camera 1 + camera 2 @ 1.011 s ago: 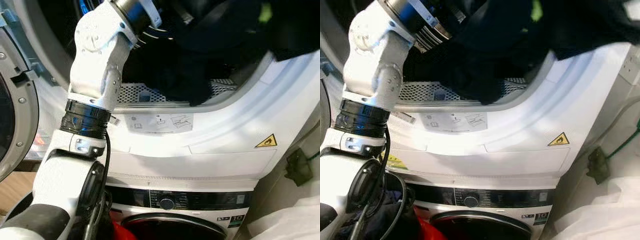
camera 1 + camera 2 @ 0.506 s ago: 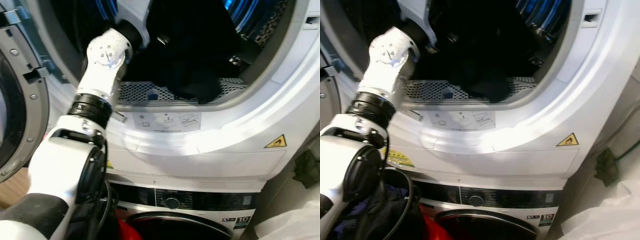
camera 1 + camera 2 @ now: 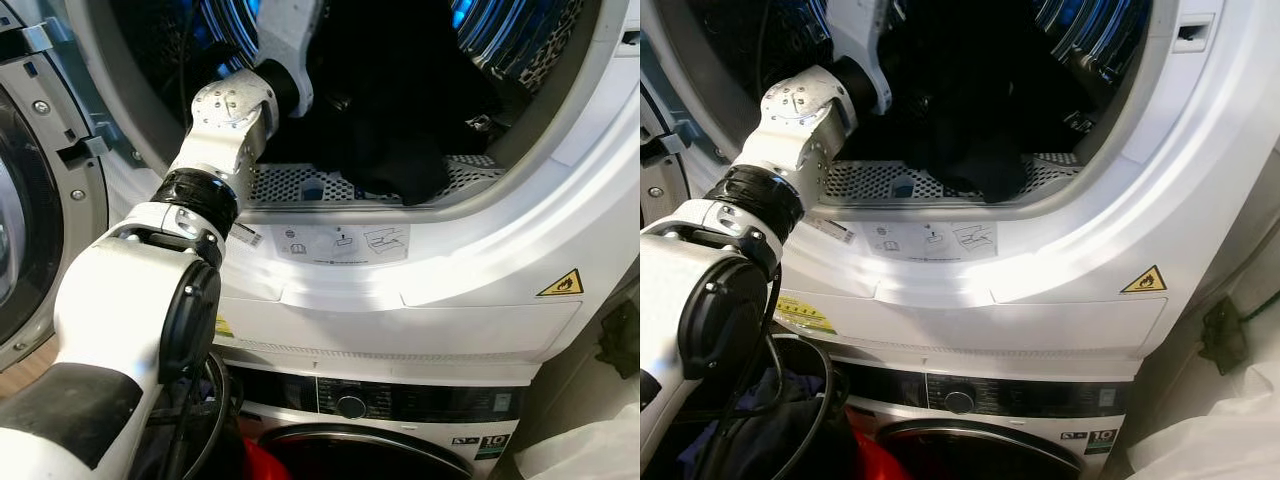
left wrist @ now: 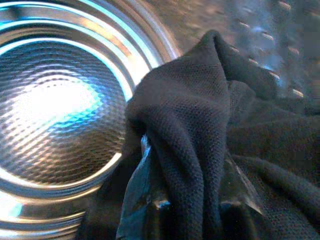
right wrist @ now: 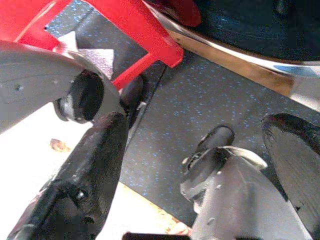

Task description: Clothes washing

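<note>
Left gripper (image 4: 185, 200) deep inside upper white front-loader's steel drum (image 4: 55, 105), fingers clamped on dark mesh-knit garment (image 4: 190, 115). Garment bunches ahead of gripper, tail drooping over perforated door lip (image 3: 290, 185). Right gripper (image 5: 200, 165) hangs idle, fingers apart, over speckled floor.

Silver-white robot arm with black joints

The left arm (image 3: 215, 130) is showing rounded silver-white shells, a black ribbed collar (image 3: 197, 195), small screws, and black cables (image 3: 790, 385) looping below.
</note>
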Robot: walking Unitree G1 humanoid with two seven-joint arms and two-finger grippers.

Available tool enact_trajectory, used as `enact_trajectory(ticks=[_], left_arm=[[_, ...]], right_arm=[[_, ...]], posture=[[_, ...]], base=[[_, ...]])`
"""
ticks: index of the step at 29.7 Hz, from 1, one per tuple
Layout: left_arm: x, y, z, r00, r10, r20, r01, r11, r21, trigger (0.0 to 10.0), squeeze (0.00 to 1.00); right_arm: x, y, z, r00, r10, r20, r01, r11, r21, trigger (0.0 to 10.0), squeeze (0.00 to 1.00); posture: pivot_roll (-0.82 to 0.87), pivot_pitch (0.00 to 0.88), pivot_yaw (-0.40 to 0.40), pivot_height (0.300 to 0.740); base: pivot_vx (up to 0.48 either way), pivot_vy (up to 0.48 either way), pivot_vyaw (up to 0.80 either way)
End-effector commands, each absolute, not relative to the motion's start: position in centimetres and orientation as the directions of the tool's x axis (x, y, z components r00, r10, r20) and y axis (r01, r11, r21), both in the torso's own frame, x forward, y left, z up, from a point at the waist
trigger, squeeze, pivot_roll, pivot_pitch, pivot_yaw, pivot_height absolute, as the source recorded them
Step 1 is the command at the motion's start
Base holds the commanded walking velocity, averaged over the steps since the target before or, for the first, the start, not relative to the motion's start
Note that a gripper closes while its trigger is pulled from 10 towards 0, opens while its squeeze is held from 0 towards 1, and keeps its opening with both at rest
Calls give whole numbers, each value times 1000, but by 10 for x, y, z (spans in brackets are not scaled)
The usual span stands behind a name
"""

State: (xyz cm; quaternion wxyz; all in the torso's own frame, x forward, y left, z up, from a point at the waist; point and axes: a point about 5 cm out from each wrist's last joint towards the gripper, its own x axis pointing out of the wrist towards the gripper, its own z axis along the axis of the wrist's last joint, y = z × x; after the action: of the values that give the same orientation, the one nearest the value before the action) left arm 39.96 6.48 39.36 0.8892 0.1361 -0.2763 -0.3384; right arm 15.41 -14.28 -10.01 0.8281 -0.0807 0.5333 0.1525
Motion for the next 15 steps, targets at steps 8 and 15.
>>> enact_trajectory(ticks=[8, 15], left_arm=[[401, 47, 381, 632, -724, 278, 569, 676, 469, 10000, 1000], [402, 54, 386, 638, -717, 280, 558, 681, 474, 10000, 1000]], right_arm=[[152, -143, -101, 398, 149, -905, -302, 953, 24, 10000, 0], [152, -143, -101, 400, 138, -906, -287, 958, 19, 10000, 0]], posture=[[-28, 0, 156, 740], [-17, 0, 161, 740]], base=[[0, 0, 0], [0, 0, 0]])
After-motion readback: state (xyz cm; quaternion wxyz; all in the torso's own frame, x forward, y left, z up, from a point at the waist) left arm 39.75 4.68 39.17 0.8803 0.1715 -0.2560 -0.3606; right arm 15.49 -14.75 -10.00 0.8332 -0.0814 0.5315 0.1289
